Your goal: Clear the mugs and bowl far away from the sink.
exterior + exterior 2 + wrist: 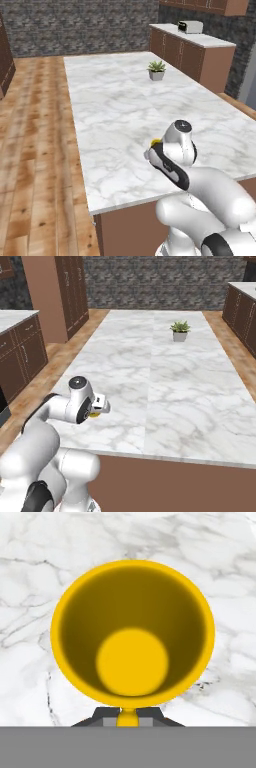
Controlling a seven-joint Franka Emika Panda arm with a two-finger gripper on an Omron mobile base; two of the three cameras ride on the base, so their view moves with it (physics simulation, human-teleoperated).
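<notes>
One of the mugs, a plain yellow mug [132, 637], is seen from straight above in the hand view, its rim wide and its round bottom showing inside. My gripper [128, 716] is shut on its handle, one dark finger on each side of the handle. From the base cameras only a sliver of the yellow mug [155, 143] [94, 415] shows under my hand, low over the near part of the marble island counter [115, 115]. The bowl and the sink are out of view.
A small potted plant [157, 70] [180, 331] stands far down the island. The counter's front edge [165, 458] runs just ahead of my base. Brown cabinets with a small appliance [190, 26] line the far right wall, and wooden floor lies to the left.
</notes>
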